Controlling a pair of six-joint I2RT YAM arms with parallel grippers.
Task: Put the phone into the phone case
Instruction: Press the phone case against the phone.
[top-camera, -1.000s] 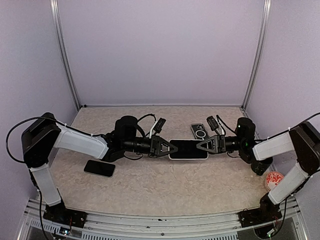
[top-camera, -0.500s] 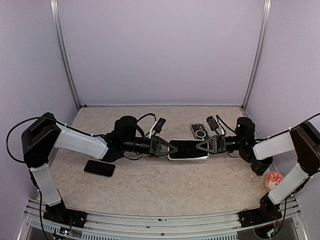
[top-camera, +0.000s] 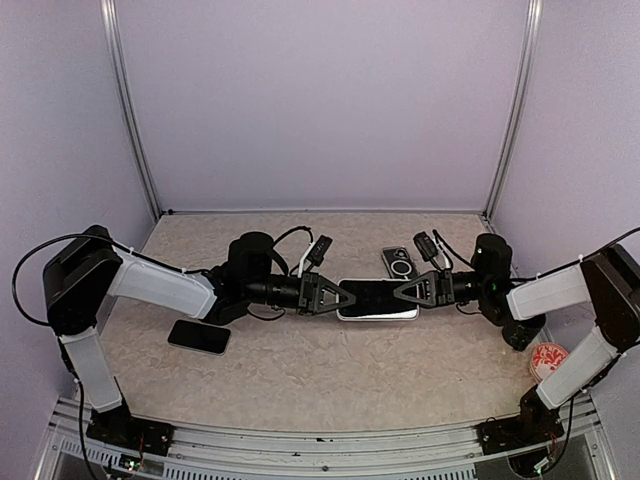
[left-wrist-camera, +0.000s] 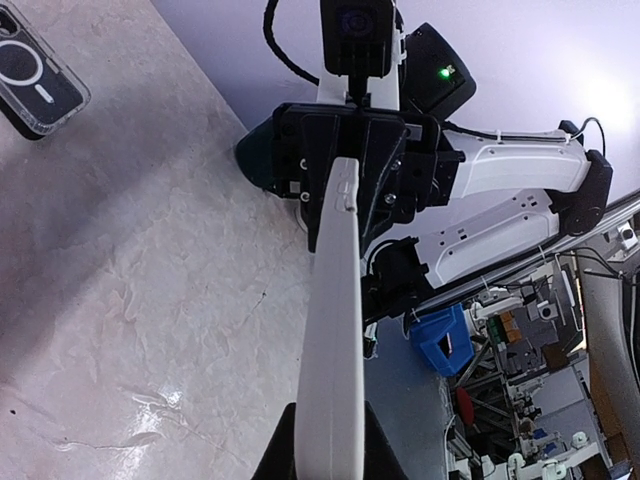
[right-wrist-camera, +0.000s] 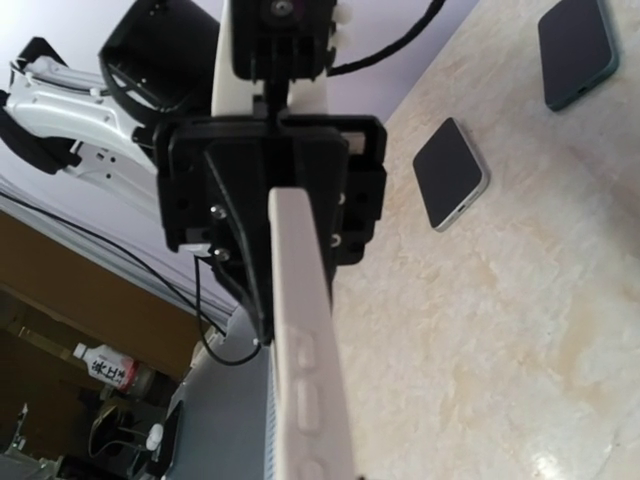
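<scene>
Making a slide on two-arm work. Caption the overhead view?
Left gripper and right gripper each clamp one end of the phone case, black phone inside.

The left arm (top-camera: 160, 285) and the right arm (top-camera: 548, 290) wore smooth white shells between bulky black joint housings. Black cables (left-wrist-camera: 270, 45) looped off the wrists. The left gripper (top-camera: 351, 297) and the right gripper (top-camera: 397, 291) were black triangular frames dotted with small screws (right-wrist-camera: 215, 212). A green light (left-wrist-camera: 443, 72) glowed on the right wrist.
</scene>
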